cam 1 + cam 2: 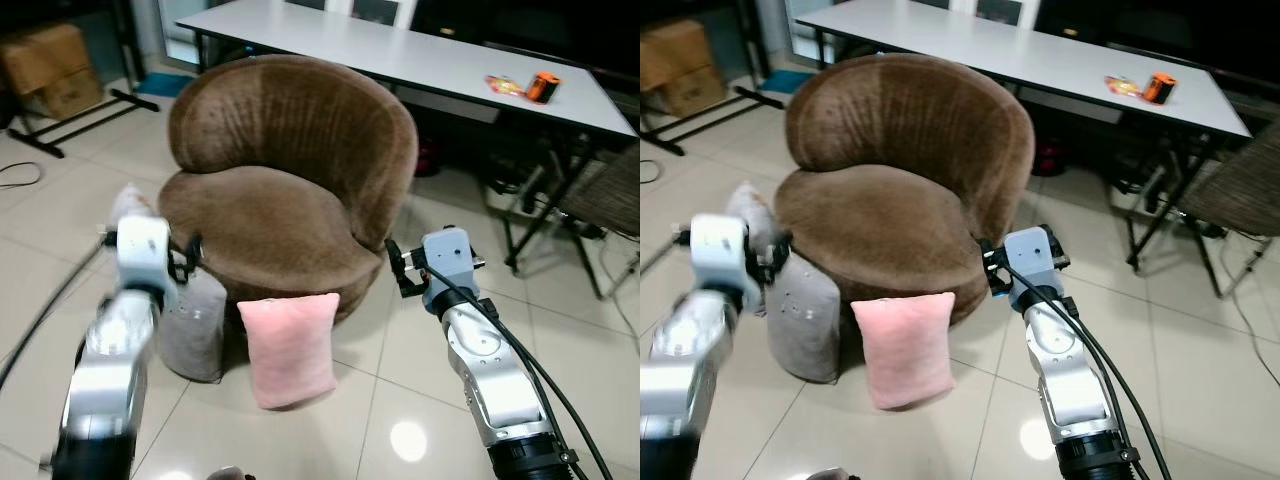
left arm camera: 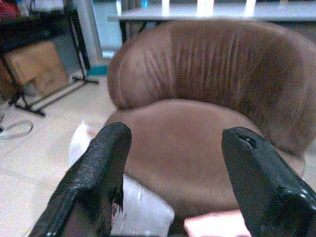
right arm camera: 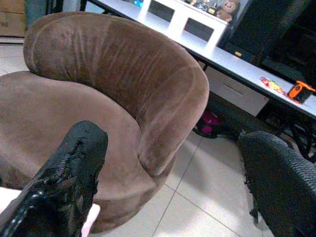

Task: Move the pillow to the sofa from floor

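A pink pillow (image 1: 290,348) leaned upright against the brown sofa (image 1: 285,180), still on the floor (image 1: 400,400). Left pincer (image 2: 173,163) and right pincer (image 3: 173,173) hovered wide apart, holding nothing, likely readying a grasp.

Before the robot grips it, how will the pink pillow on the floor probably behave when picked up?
The pink pillow looks plush and stuffed, so it will probably squash and sag rather than stay stiff. It seems light for its size. It stands on edge, leaning on the brown sofa, so a push may tip it over. Both the left gripper and the right gripper are open.
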You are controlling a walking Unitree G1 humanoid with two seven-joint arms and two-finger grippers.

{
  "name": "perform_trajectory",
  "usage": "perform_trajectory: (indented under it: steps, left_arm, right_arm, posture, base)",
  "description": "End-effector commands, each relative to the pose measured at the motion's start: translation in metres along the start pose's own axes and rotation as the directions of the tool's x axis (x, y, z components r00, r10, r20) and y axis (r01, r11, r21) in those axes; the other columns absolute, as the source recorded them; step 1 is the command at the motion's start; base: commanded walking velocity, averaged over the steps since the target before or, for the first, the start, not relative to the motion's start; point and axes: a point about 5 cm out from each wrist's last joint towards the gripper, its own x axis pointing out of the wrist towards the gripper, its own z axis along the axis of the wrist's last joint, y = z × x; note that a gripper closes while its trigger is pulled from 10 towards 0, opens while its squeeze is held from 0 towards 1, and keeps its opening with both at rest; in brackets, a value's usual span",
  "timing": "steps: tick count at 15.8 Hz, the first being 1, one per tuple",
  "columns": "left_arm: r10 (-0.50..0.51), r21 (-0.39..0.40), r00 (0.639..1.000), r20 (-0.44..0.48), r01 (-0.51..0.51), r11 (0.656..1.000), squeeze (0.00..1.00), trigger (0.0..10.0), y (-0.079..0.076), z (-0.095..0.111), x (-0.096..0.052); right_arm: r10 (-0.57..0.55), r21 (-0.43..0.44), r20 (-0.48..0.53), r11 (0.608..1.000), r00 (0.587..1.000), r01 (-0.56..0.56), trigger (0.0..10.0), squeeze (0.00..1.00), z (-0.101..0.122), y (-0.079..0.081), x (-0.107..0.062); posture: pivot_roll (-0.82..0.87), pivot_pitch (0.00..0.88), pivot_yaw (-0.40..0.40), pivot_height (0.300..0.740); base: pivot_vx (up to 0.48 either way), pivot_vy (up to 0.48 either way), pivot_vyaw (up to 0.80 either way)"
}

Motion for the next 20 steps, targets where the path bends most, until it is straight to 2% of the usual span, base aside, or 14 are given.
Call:
perform_trajectory:
  steps: [1,3,5,6,7,8,9,10,13,15,17,18,19,20]
  left_arm:
    - [0.017,-0.018,1.0,0.004,-0.017,1.0,0.0,10.0,0.001,0.002,0.009]
    - [0.059,-0.031,0.998,0.027,-0.058,0.998,0.0,10.0,0.004,0.011,0.032]
    - [0.045,-0.007,0.999,0.026,-0.045,0.999,0.0,10.0,0.004,0.015,0.042]
    - [0.039,-0.017,0.998,0.041,-0.038,0.999,0.0,10.0,0.007,0.021,0.048]
    - [0.082,-0.054,0.993,0.084,-0.077,0.996,0.0,10.0,0.014,0.03,0.055]
    - [0.142,-0.067,0.983,0.114,-0.135,0.989,0.0,10.0,0.021,0.038,0.06]
    - [0.215,-0.083,0.965,0.149,-0.204,0.975,0.0,10.0,0.03,0.047,0.065]
    - [0.239,-0.08,0.958,0.161,-0.229,0.97,0.0,10.0,0.033,0.05,0.067]
    - [0.282,-0.123,0.941,0.185,-0.263,0.957,0.0,10.0,0.039,0.058,0.071]
    - [0.207,-0.185,0.96,0.19,-0.172,0.968,0.0,10.0,0.038,0.065,0.076]
    - [0.088,-0.19,0.975,0.205,-0.049,0.981,0.0,10.0,0.033,0.069,0.075]
    - [-0.034,-0.123,0.969,0.243,0.065,0.99,0.0,10.0,0.025,0.071,0.068]
    - [-0.072,-0.074,0.964,0.256,0.094,0.993,0.0,10.0,0.021,0.071,0.063]
    - [-0.139,0.012,0.953,0.271,0.141,0.99,0.0,10.0,0.012,0.065,0.051]
  right_arm:
    - [0.006,-0.009,-0.025,1.0,1.0,-0.006,10.0,0.0,-0.002,-0.003,0.003]
    - [0.069,0.042,-0.081,0.997,0.994,-0.066,10.0,0.0,-0.008,0.0,0.004]
    - [0.064,0.045,-0.076,0.997,0.995,-0.061,10.0,0.0,-0.008,-0.001,0.003]
    - [0.049,0.034,-0.072,0.998,0.996,-0.046,10.0,0.0,-0.008,-0.002,0.004]
    - [0.043,0.061,-0.063,0.997,0.997,-0.039,10.0,0.0,-0.009,-0.002,0.004]
    - [0.006,0.058,-0.065,0.998,0.998,-0.002,10.0,0.0,-0.009,-0.004,0.005]
    - [0.004,0.099,-0.075,0.995,0.997,0.003,10.0,0.0,-0.01,-0.002,0.005]
    - [0.05,0.142,-0.08,0.989,0.995,-0.039,10.0,0.0,-0.009,0.001,0.005]
    - [0.01,0.124,-0.047,0.992,0.999,-0.004,10.0,0.0,-0.006,0.0,0.008]
    - [-0.003,0.147,-0.029,0.989,1.0,0.007,10.0,0.0,-0.006,-0.001,0.009]
    - [-0.011,0.159,-0.033,0.987,0.999,0.016,10.0,0.0,-0.007,-0.004,0.008]
    - [-0.012,0.194,-0.017,0.981,1.0,0.015,10.0,0.0,-0.005,-0.005,0.006]
    - [-0.013,0.213,-0.013,0.977,1.0,0.016,10.0,0.0,-0.004,-0.005,0.005]
    - [0.0,0.255,0.002,0.967,1.0,-0.001,10.0,0.0,-0.003,-0.004,0.002]
  posture:
    - [-0.07,0.0,-0.1,0.74]
    - [-0.07,0.0,-0.1,0.74]
    - [-0.07,0.0,-0.101,0.74]
    - [-0.07,0.0,-0.103,0.74]
    - [-0.07,0.0,-0.105,0.74]
    - [-0.07,0.0,-0.107,0.74]
    - [-0.06,0.0,-0.109,0.74]
    - [-0.06,0.0,-0.11,0.74]
    - [-0.06,0.0,-0.112,0.74]
    - [-0.05,0.0,-0.113,0.74]
    - [-0.06,0.0,-0.112,0.74]
    - [-0.06,0.0,-0.098,0.74]
    - [-0.06,0.0,-0.093,0.74]
    - [-0.06,0.0,-0.083,0.74]
  base:
    - [0.0,0.0,0.0]
    - [0.0,0.0,0.0]
    - [0.0,0.0,0.0]
    - [0.0,0.0,0.0]
    - [0.0,0.0,0.0]
    - [0.0,0.0,0.0]
    - [0.0,0.0,0.0]
    - [0.0,0.0,0.0]
    - [0.0,0.0,0.0]
    - [0.0,0.0,0.0]
    - [0.0,0.0,0.0]
    - [0.0,0.0,0.0]
    - [0.0,0.0,0.0]
    - [0.0,0.0,0.0]
